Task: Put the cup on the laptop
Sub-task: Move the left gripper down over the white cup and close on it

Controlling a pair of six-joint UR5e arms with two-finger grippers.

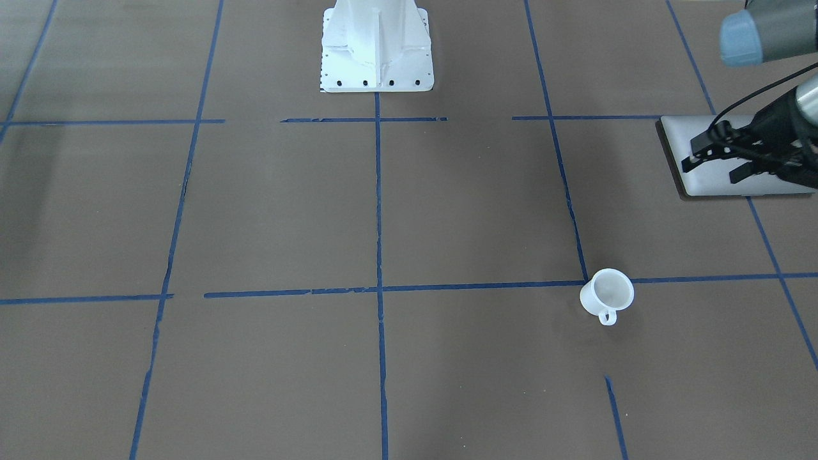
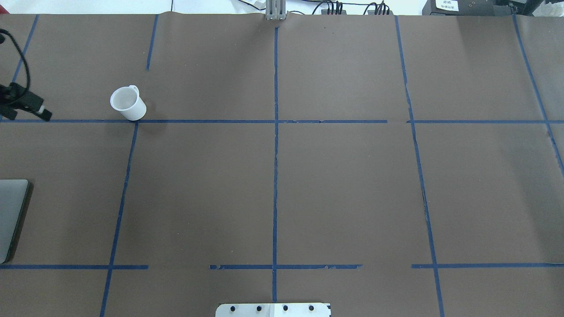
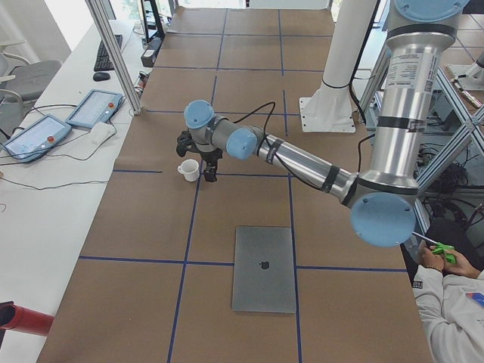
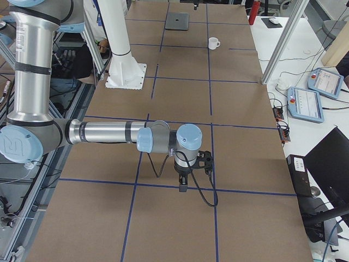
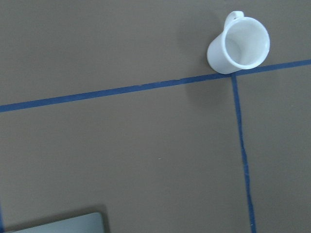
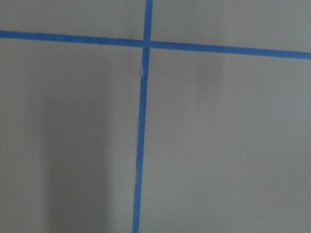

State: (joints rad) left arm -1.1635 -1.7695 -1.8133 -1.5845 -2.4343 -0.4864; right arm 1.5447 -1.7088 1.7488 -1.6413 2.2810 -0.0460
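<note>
The white cup stands upright on the brown table at a tape crossing, handle away from the robot; it also shows in the overhead view and the left wrist view. The closed silver laptop lies flat at the table's left end. My left gripper hangs open and empty above the table, between laptop and cup. My right gripper shows only in the exterior right view, far from both; it is open.
The white post stands at the table's middle edge. Blue tape lines grid the brown surface. Teach pendants lie on the side table beyond the cup. An operator sits near the robot's side.
</note>
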